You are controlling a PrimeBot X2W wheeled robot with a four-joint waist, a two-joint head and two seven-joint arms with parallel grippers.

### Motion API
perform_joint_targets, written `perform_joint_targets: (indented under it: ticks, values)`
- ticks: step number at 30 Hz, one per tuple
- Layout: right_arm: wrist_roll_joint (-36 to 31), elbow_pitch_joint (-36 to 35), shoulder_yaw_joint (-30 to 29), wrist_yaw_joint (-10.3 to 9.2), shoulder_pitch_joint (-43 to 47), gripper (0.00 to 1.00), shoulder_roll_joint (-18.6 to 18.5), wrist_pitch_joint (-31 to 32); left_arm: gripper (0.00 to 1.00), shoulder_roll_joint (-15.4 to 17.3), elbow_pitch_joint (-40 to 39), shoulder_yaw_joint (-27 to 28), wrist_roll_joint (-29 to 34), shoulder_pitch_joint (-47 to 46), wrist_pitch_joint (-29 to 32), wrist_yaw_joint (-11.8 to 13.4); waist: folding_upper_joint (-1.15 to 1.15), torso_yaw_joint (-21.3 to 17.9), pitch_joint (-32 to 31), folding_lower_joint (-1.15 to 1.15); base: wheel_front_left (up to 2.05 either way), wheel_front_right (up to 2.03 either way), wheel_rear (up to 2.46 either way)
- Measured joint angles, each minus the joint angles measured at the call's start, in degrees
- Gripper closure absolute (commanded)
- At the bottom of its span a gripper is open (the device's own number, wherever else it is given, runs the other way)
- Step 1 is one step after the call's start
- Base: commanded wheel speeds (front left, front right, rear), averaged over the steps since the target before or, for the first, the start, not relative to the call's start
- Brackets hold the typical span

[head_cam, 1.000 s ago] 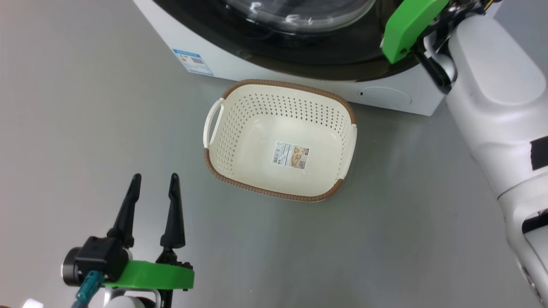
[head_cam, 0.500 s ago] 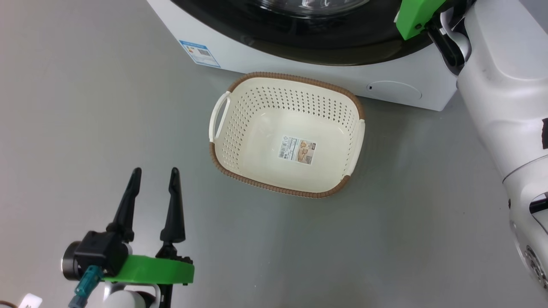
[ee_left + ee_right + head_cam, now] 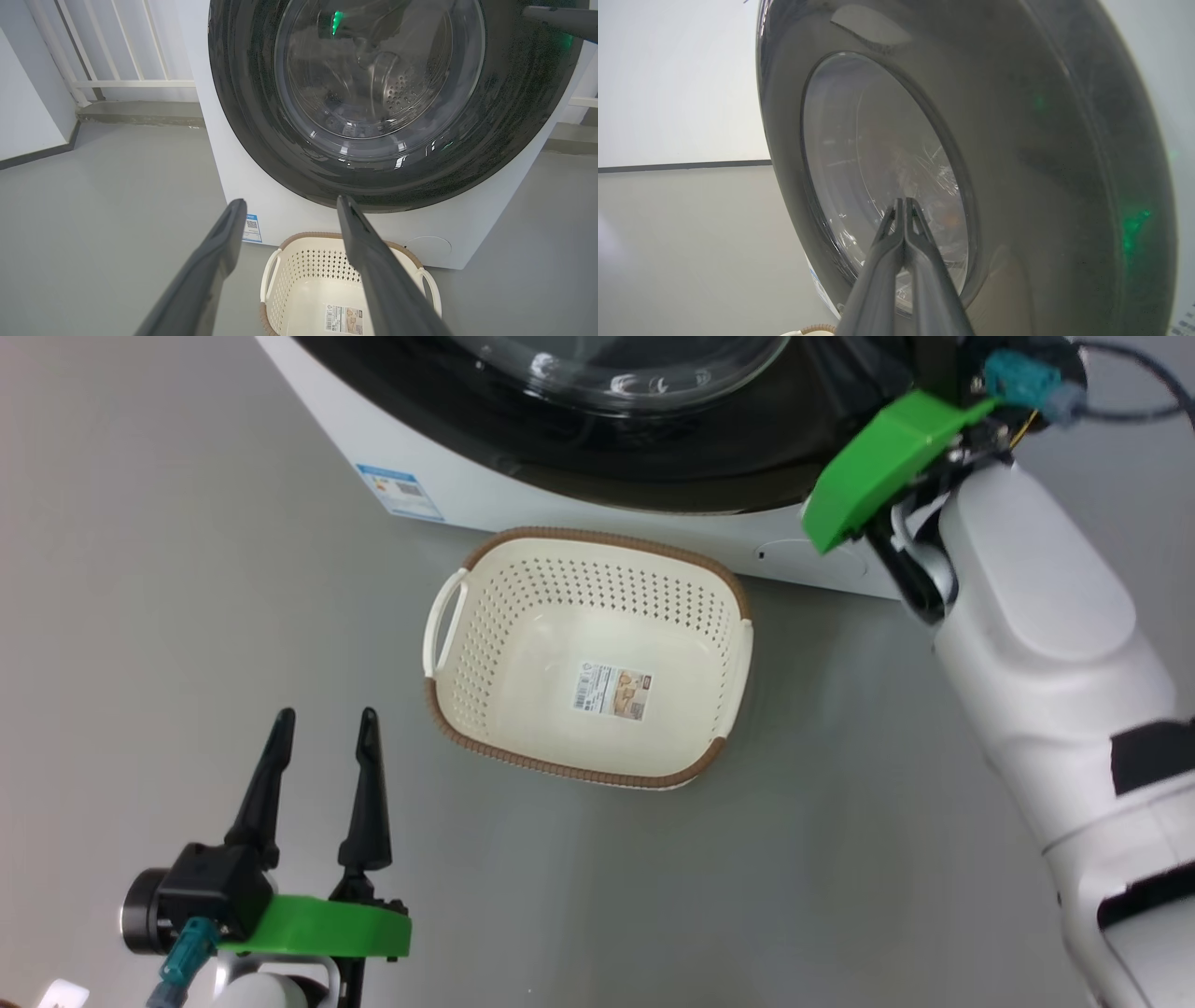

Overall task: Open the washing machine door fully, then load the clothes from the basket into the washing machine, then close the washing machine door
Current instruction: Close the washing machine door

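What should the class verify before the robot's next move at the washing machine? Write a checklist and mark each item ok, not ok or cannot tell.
1. Basket emptied of clothes: ok; just its paper label lies inside.
2. Washing machine door latched: cannot tell; in the left wrist view it looks seated against the washing machine.
3. Clothes inside the drum: cannot tell; the glass window is too reflective.
4. Right pincer shut and empty, beside the door: ok.
5. Left pincer open, empty, apart from the basket: ok.
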Motion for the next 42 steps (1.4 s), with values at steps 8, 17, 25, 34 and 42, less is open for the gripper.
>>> perform_joint_targets:
  ticks: [8, 17, 25, 34, 42]
  values:
    - [1.9, -15.5, -1.0, 0.00, 15.4, 0.18, -0.5, 0.0, 0.00, 0.2, 0.7, 0.9, 1.3, 1.0, 0.0, -0.5, 0.00, -3.5, -2.9, 0.00, 0.00, 0.00, 0.00]
    - [1.2, -24.7, -5.6, 0.00, 28.6, 0.00, -0.1, 0.0, 0.00, 1.2, 1.4, 1.3, 1.8, 2.4, 0.0, -0.5, 0.00, -8.0, -6.5, 0.00, 0.00, 0.00, 0.00]
    - [-1.0, -28.4, -11.2, -0.01, 40.1, 0.00, 0.9, 0.0, 0.00, 2.1, 1.9, 1.1, 1.8, 4.2, 0.1, -0.6, 0.00, -11.0, -10.6, 0.00, 0.00, 0.00, 0.00]
    - [-4.6, -34.2, -16.5, -0.01, 53.5, 0.00, 2.2, 2.5, 0.00, 3.2, 1.8, 1.0, 1.8, 8.5, 1.2, -0.5, 0.00, -14.3, -15.3, 0.00, 0.00, 0.00, 0.00]
    - [-5.4, -41.4, -19.6, -0.01, 64.3, 0.00, 4.0, 5.5, 0.00, 3.9, 0.6, 0.7, 1.7, 12.8, 3.2, 0.1, 0.00, -16.9, -19.6, 0.00, 0.00, 0.00, 0.00]
